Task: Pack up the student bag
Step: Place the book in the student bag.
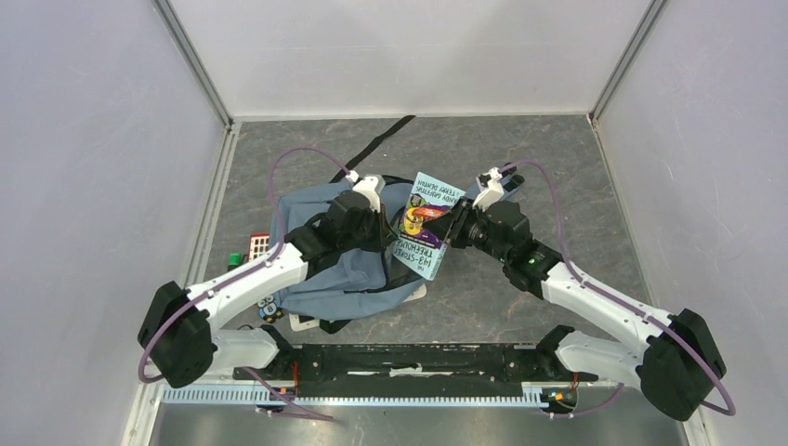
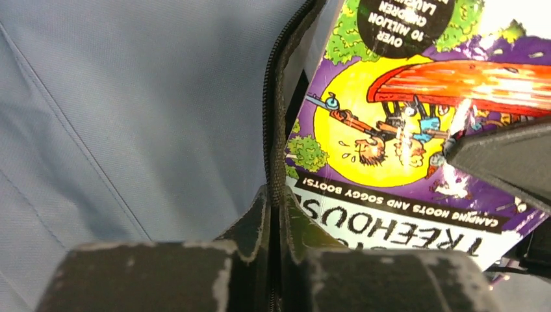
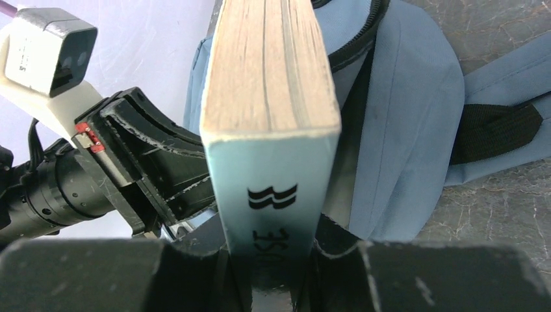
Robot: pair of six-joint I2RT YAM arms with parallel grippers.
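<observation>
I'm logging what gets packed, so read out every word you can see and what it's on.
"CAMPING HOOTS AND SOGGY BOOTS!": book cover
"TREEHOUSE": title, same cover, partly hidden
"OVER 10 MILLION CHILDREN": black badge, rest cropped
"USE": book spine, rest hidden
Author line, top view: "ANDY GRIFFITHS", "TERRY DENTON"

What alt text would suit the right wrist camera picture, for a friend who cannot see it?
A thick paperback, pale blue spine and page edges facing the camera, is clamped in the right hand. Behind it lies the grey-blue student bag with black zip trim; the left hand is at the left.
</observation>
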